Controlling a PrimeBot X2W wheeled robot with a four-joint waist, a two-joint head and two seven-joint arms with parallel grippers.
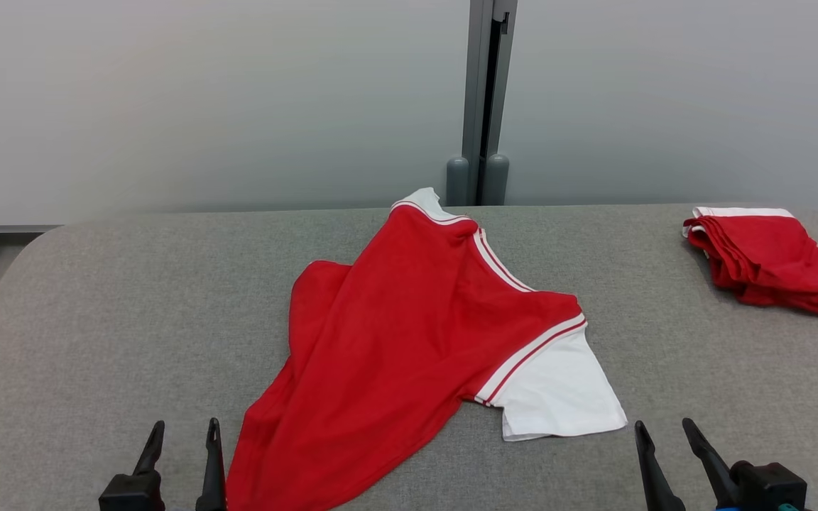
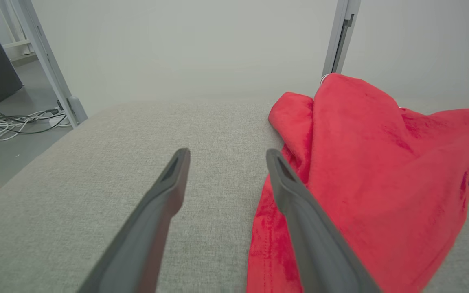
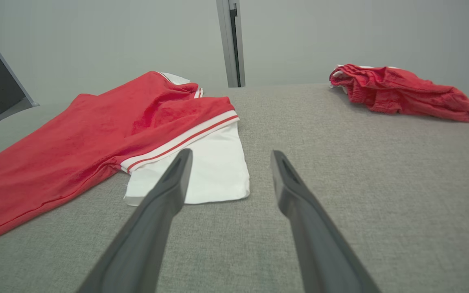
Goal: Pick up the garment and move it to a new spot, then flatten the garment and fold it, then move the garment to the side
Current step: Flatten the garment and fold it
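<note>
Surface: grey woven-fabric table (image 1: 96, 319) with rounded corners, and a pale wall behind it.

Near edge, left: my left gripper (image 1: 186, 423). Both dark fingers are spread wide with nothing between them. The inner finger sits just beside the near hem of the garment. I cannot tell if it touches the cloth.

Near edge, right: my right gripper (image 1: 663, 423). The fingers are equally wide apart and empty, over bare table. They are near the white sleeve (image 1: 558, 390) but apart from it.

Mid-table: the red short-sleeved jersey (image 1: 395, 319), with white-and-red striped trim. It lies loosely spread and rumpled, not flat. It runs from the hem by my left gripper diagonally up to the table's far edge, where a second white patch shows. The white sleeve lies flat on its right side.

Far right: a folded red garment (image 1: 771, 262) with a white band, well apart from the jersey.

Behind: an upright grey metal post (image 1: 483, 99) against the wall.
</note>
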